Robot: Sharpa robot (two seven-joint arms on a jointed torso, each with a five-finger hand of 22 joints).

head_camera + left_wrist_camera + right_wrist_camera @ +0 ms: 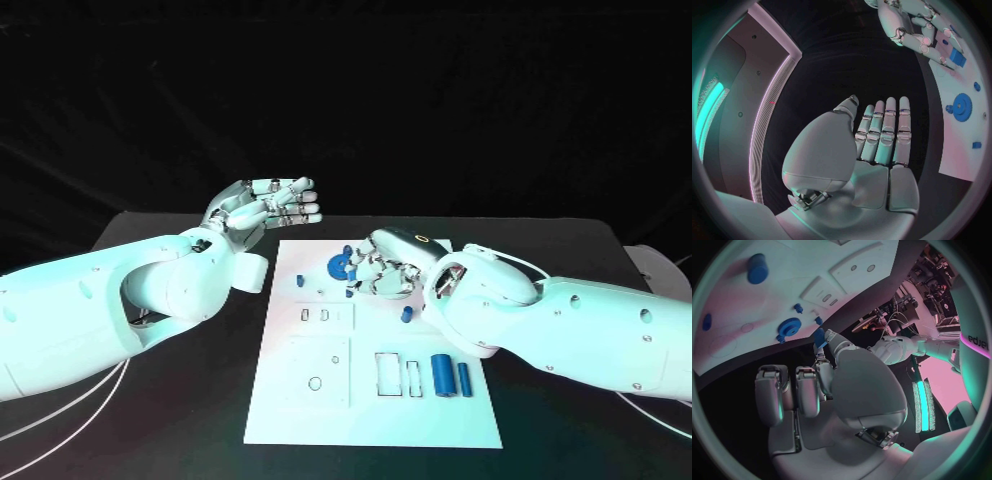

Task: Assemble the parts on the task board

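The white task board (pixel 310 400) lies in the middle of the black table. My right hand (pixel 387 272) hovers over the board's far part, fingers curled, right beside a blue gear (pixel 339 266). In the right wrist view its thumb and a finger pinch a small blue part (pixel 819 336) near the gear (pixel 789 327). My left hand (pixel 268 205) is raised off the board's far left corner; its fingers (pixel 882 132) lie straight and hold nothing. The left wrist view also shows the gear (pixel 962 106) and my right hand (pixel 907 25).
A thick blue cylinder (pixel 443 375) (pixel 464 378) and a thin one lie by slots on the board's near right. Small blue pegs (pixel 407 313) (pixel 300 280) stand on the board. A rectangular slot (pixel 387 374) and round holes (pixel 316 383) mark the near half.
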